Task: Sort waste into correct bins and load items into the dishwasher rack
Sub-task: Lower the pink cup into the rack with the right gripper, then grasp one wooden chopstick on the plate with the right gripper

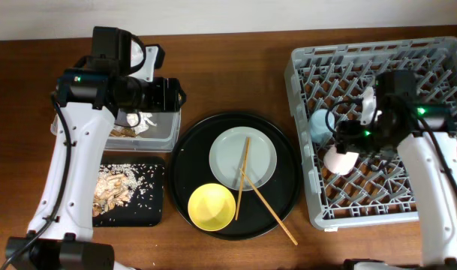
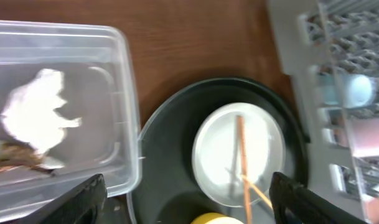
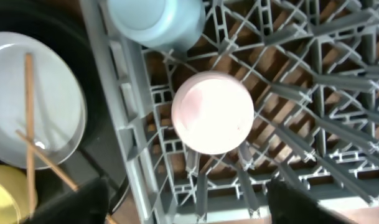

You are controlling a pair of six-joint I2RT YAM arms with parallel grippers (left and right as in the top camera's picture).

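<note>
The pinkish-white cup [image 3: 212, 112] stands upside down in the grey rack [image 1: 438, 214], next to the light-blue cup [image 3: 155, 22]. My right gripper [image 3: 186, 205] is open above the rack, empty, just clear of the pink cup. My left gripper [image 2: 186, 199] is open and empty, between the clear tub [image 2: 124, 81] and the round tray. The white napkin [image 2: 37, 112] and brown wrapper [image 2: 12, 158] lie in the tub. Food scraps [image 1: 115, 187] lie in the shallow black tray [image 1: 149, 214]. The plate [image 1: 266, 154] with chopsticks [image 1: 243, 176] and the yellow bowl [image 1: 211, 206] sit on the round tray.
The large round black tray [image 1: 187, 161] lies mid-table between the bins and the rack. One chopstick [image 1: 277, 216] runs off the plate over the tray's front right rim. Bare wood table surrounds everything.
</note>
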